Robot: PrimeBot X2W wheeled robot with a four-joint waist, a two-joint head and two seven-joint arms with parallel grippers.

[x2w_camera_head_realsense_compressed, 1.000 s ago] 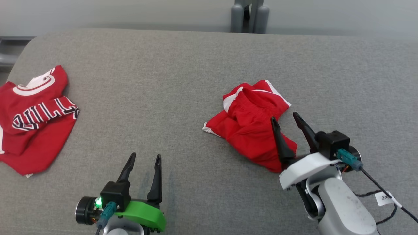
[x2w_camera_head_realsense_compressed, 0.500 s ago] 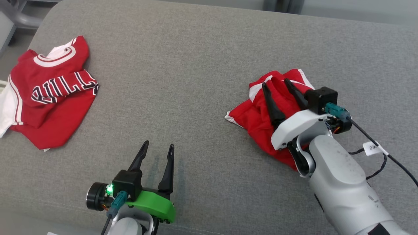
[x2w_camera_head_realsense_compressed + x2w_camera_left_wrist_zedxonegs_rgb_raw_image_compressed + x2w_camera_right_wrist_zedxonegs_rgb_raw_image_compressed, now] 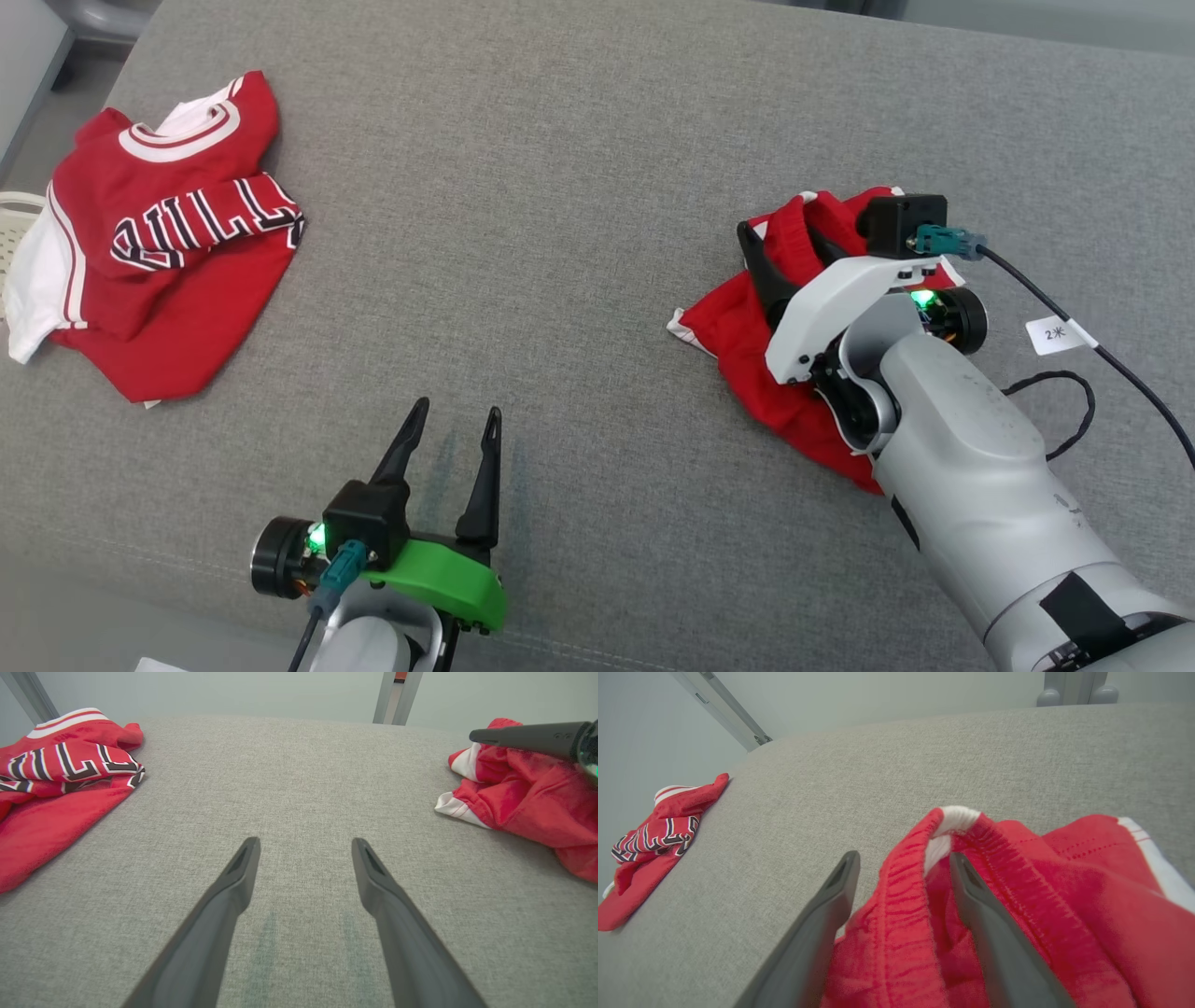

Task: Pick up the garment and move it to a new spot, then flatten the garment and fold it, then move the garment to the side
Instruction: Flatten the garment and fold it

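crumpled red fabric shorts (image 3: 733,336), right: white trim
folded red fabric jersey (image 3: 187,327), left: white collar, black-edged white lettering
grey woven surface (image 3: 560,233): plain

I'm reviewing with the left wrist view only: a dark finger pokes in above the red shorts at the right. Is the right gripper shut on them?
Observer: No. In the right wrist view, the right gripper has its jaws open, straddling the elastic waistband of the shorts.
Operator: Is anything hanging off that arm?
Observer: In the head view, a black cable with a white tag trails from its wrist over the grey surface.
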